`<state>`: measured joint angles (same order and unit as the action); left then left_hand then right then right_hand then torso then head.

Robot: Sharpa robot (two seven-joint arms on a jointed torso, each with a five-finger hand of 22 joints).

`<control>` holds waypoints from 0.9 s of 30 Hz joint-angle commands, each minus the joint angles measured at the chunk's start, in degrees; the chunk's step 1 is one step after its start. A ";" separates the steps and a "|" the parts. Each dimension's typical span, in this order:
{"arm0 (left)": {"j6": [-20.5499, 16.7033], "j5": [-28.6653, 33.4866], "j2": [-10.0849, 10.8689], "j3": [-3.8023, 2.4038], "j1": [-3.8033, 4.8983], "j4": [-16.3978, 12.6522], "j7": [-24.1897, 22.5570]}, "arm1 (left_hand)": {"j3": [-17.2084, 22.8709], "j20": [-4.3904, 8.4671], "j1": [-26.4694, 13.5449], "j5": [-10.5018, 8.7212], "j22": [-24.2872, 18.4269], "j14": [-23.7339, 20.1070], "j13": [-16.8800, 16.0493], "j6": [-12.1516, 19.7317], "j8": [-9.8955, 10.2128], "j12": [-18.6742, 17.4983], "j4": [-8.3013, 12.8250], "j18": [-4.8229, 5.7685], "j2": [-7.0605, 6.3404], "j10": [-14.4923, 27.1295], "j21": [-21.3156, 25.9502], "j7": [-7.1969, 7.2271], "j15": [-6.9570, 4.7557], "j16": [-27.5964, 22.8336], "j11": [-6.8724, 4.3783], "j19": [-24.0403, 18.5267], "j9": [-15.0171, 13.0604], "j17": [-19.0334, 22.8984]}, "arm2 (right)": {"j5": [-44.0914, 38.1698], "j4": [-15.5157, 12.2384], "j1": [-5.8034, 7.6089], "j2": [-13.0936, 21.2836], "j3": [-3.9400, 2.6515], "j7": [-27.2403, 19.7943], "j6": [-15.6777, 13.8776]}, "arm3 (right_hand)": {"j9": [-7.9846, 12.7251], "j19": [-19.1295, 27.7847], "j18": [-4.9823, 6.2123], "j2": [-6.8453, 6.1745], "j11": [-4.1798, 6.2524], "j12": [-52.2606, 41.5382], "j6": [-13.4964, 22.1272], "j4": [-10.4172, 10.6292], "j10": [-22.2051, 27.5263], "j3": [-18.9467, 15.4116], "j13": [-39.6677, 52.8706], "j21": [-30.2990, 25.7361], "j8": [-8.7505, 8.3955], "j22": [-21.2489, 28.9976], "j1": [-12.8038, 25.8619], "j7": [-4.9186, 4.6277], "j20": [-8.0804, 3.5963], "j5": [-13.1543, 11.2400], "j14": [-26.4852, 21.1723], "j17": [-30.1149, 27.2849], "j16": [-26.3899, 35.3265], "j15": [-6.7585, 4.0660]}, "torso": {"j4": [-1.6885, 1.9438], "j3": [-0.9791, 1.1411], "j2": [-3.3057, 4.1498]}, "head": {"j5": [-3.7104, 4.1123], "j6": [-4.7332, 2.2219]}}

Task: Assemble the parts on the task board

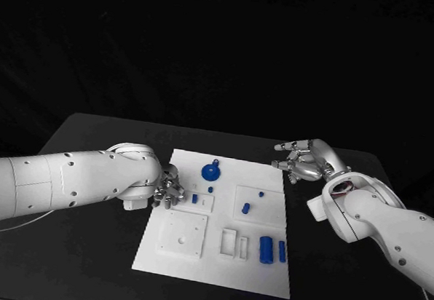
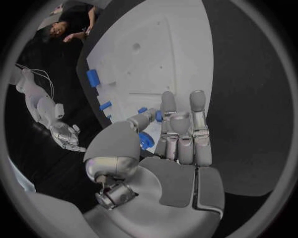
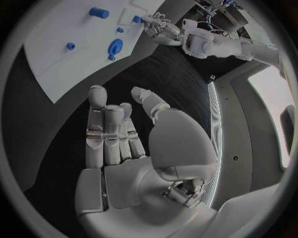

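The white task board (image 1: 215, 263) lies mid-table with several blue parts on it: a round piece (image 1: 210, 171) at the far end, a small block (image 1: 196, 200) near the left edge, a cylinder (image 1: 266, 249) and a bar (image 1: 282, 251) at the near right. My left hand (image 1: 167, 192) rests at the board's left edge, fingers stretched toward the small block (image 2: 159, 116), which shows between thumb and finger; it looks gripped. My right hand (image 1: 302, 160) hovers off the board's far right corner, fingers apart and empty. From its wrist I see the palm (image 3: 124, 139), the board (image 3: 62, 69) and the round piece (image 3: 115, 48).
A raised square plate with a hole (image 1: 182, 238) and two slots (image 1: 235, 241) sit at the board's near end. Two more small blue parts (image 1: 245, 207) (image 1: 261, 194) stand mid-board. Black table (image 1: 103, 137) surrounds the board.
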<state>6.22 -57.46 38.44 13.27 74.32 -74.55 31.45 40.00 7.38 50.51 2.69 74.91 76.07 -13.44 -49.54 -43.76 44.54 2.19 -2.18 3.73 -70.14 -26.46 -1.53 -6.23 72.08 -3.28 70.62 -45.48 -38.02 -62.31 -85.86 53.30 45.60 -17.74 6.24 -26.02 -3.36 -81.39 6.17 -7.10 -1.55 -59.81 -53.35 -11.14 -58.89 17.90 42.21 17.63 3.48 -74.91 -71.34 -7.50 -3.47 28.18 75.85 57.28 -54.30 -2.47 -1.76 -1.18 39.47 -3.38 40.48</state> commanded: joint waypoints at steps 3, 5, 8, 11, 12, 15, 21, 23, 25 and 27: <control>2.29 1.38 -0.29 0.09 -0.09 0.50 0.21 | 7.83 0.18 -0.45 0.16 1.09 0.18 0.12 -2.95 2.04 -0.15 8.06 0.64 0.19 -0.53 -0.22 1.93 -0.16 0.31 -0.02 -0.34 -2.09 -0.27 | -0.37 -0.07 -0.01 -0.06 -0.03 -0.14 0.70 | -0.07 0.18 0.81 0.12 0.35 -0.01 -0.44 -0.24 0.01 0.53 -0.06 0.35 -0.08 -1.62 0.33 -0.02 -0.19 -0.36 -0.09 0.04 0.13 -0.13 | 0.04 0.02 -0.01 | 0.13 0.06; 2.17 1.38 -0.38 0.08 -0.09 0.69 0.21 | 7.70 0.18 -0.30 0.18 1.11 0.15 0.10 -3.04 2.57 -0.17 7.93 0.63 0.16 -0.55 -0.27 1.92 -0.19 0.21 -0.03 -0.30 -2.62 -0.16 | -0.39 -0.05 -0.01 -0.08 -0.03 -0.13 0.71 | -0.07 0.22 0.81 0.12 0.34 0.01 -0.44 -0.31 0.02 0.67 -0.07 0.35 -0.07 -1.62 0.33 -0.02 -0.19 -0.39 -0.12 0.02 0.16 -0.13 | 0.04 0.01 -0.01 | 0.14 0.07; 1.98 1.34 -0.47 0.07 -0.09 0.88 0.10 | 7.14 0.21 0.65 0.14 1.06 0.08 0.06 -3.06 3.72 -0.30 7.26 0.66 -0.04 -0.48 -0.22 1.81 -0.17 -0.11 -0.01 -0.29 -3.36 0.16 | -0.41 -0.02 -0.02 -0.10 -0.03 -0.14 0.72 | -0.07 0.29 0.83 0.05 0.33 0.04 -0.44 -0.44 -0.05 1.11 -0.10 0.45 -0.07 -1.61 0.53 -0.04 -0.19 -0.43 -0.10 0.05 0.14 -0.13 | 0.02 -0.03 0.02 | 0.16 0.05; 1.79 1.30 -0.53 0.05 -0.09 0.99 -0.02 | 6.73 0.22 1.72 0.11 1.06 0.08 -0.02 -3.17 4.39 -0.38 6.48 0.70 -0.30 -0.36 -0.09 1.76 -0.17 -0.37 0.02 -0.23 -3.92 0.43 | -0.42 0.00 -0.02 -0.11 -0.03 -0.14 0.73 | -0.07 0.28 0.83 0.08 0.34 0.03 -0.50 -0.51 -0.02 1.22 -0.09 0.52 -0.07 -1.62 0.47 -0.04 -0.20 -0.43 -0.08 0.08 0.11 -0.14 | 0.00 -0.03 0.01 | 0.16 -0.01; 1.73 1.30 -0.54 0.04 -0.09 1.01 -0.06 | 6.75 0.23 1.69 0.10 1.06 0.05 -0.03 -3.11 4.47 -0.40 6.37 0.69 -0.28 -0.35 -0.07 1.74 -0.17 -0.42 0.03 -0.23 -4.01 0.51 | -0.42 0.01 -0.02 -0.11 -0.03 -0.14 0.73 | -0.07 0.30 0.83 0.07 0.35 0.03 -0.52 -0.53 -0.01 1.28 -0.08 0.50 -0.06 -1.61 0.49 -0.03 -0.20 -0.42 -0.10 0.06 0.13 -0.14 | -0.01 -0.02 0.00 | 0.15 -0.01; 1.61 1.29 -0.57 0.01 -0.07 1.14 -0.22 | 6.77 0.24 1.70 0.10 1.07 0.07 -0.08 -3.15 4.48 -0.38 6.25 0.70 -0.26 -0.33 -0.05 1.77 -0.18 -0.45 0.02 -0.20 -4.29 0.54 | -0.42 0.02 -0.02 -0.12 -0.03 -0.15 0.73 | -0.08 0.31 0.83 0.06 0.35 0.04 -0.51 -0.57 0.00 1.41 -0.08 0.58 -0.06 -1.62 0.51 -0.03 -0.20 -0.46 -0.11 0.06 0.14 -0.14 | 0.00 -0.02 0.01 | 0.14 -0.01; 1.71 1.29 -0.90 -0.03 0.09 1.71 -0.35 | 6.89 0.27 1.47 0.10 1.06 0.16 -0.15 -3.15 4.54 -0.33 6.30 0.71 -0.25 -0.38 -0.01 1.80 -0.22 -0.46 -0.01 -0.10 -4.76 0.50 | -0.43 0.07 -0.02 -0.16 -0.03 -0.15 0.76 | -0.07 0.34 0.84 0.03 0.35 0.02 -0.57 -0.64 -0.01 1.61 -0.07 0.65 -0.07 -1.62 0.56 -0.03 -0.21 -0.45 -0.11 0.05 0.15 -0.15 | 0.00 -0.03 0.03 | 0.14 -0.06; 1.84 1.30 -1.06 -0.03 0.14 1.90 -0.32 | 6.76 0.27 1.54 0.10 1.06 0.21 -0.17 -3.20 4.64 -0.32 6.36 0.72 -0.43 -0.42 0.00 1.80 -0.22 -0.44 -0.02 -0.08 -4.76 0.39 | -0.43 0.08 -0.02 -0.18 -0.03 -0.14 0.76 | -0.07 0.34 0.84 0.03 0.35 0.02 -0.57 -0.64 -0.01 1.61 -0.07 0.65 -0.07 -1.62 0.56 -0.03 -0.21 -0.45 -0.11 0.05 0.15 -0.15 | 0.03 -0.04 0.02 | 0.16 -0.05; 1.98 1.31 -1.23 -0.04 0.20 2.09 -0.27 | 6.39 0.25 1.65 0.10 1.04 0.28 -0.16 -3.29 4.94 -0.34 6.29 0.72 -0.76 -0.49 0.04 1.81 -0.21 -0.41 -0.03 -0.05 -4.61 0.28 | -0.44 0.09 -0.02 -0.19 -0.03 -0.14 0.76 | -0.07 0.34 0.84 0.03 0.35 0.02 -0.57 -0.64 -0.01 1.61 -0.07 0.65 -0.07 -1.62 0.56 -0.03 -0.21 -0.45 -0.11 0.05 0.15 -0.15 | 0.02 -0.04 0.01 | 0.15 -0.05; 2.14 1.33 -1.40 -0.04 0.26 2.29 -0.19 | 5.56 0.24 1.84 0.10 0.99 0.36 -0.13 -3.53 5.44 -0.42 6.00 0.76 -1.17 -0.62 0.16 1.83 -0.21 -0.41 -0.06 0.01 -4.30 0.20 | -0.44 0.10 -0.02 -0.19 -0.03 -0.14 0.76 | -0.07 0.34 0.84 0.03 0.35 0.02 -0.57 -0.64 -0.01 1.61 -0.07 0.65 -0.07 -1.62 0.56 -0.03 -0.21 -0.45 -0.11 0.05 0.15 -0.15 | 0.04 -0.02 -0.01 | 0.13 -0.02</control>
<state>7.38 -56.23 37.32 13.15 74.64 -72.48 31.24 40.77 7.38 51.95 2.57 74.90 76.07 -13.56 -50.79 -38.60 44.30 2.90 -2.18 2.65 -70.66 -26.46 -1.55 -6.23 71.84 -3.36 70.62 -49.97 -37.72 -62.36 -85.74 53.30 45.46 -17.74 6.29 -25.94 -3.35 -81.39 6.17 -7.10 -1.55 -59.81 -53.58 -11.78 -58.89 19.32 42.17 17.95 3.48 -74.90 -71.34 -7.68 -3.47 27.95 75.86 57.28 -54.30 -2.47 -1.74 -1.20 39.48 -3.22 40.42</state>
